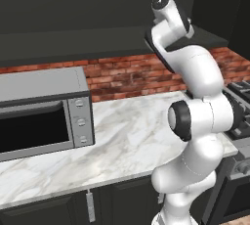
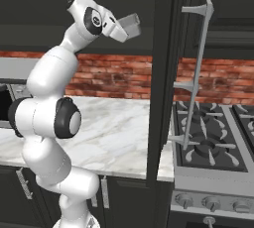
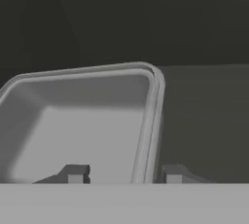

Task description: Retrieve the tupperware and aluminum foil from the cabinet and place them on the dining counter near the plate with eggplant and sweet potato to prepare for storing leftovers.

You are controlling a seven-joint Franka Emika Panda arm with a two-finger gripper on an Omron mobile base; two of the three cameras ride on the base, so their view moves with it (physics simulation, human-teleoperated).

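Observation:
The tupperware point(image 3: 82, 121), a shallow pale grey container with rounded corners and a flared rim, lies on the dark shelf point(image 3: 204, 121) of the cabinet point(image 1: 73, 4). In the hand view it takes up the left and middle. My gripper point(image 3: 125, 174) is open and straddles the container's right-hand rim. One fingertip point(image 3: 75, 173) is inside the container and the other point(image 3: 175, 173) is outside, over the shelf. In the right base view my hand point(image 2: 128, 25) is raised up at cabinet height. The aluminum foil, plate, eggplant and dining counter are out of view.
Below the arm runs a marble worktop point(image 1: 127, 141) with a silver microwave point(image 1: 39, 111) at its left and a brick wall behind. The cabinet's open dark door point(image 2: 166, 73), with a silver bar handle point(image 2: 196, 73), stands to my right, and a stove point(image 2: 213, 138) lies beyond it.

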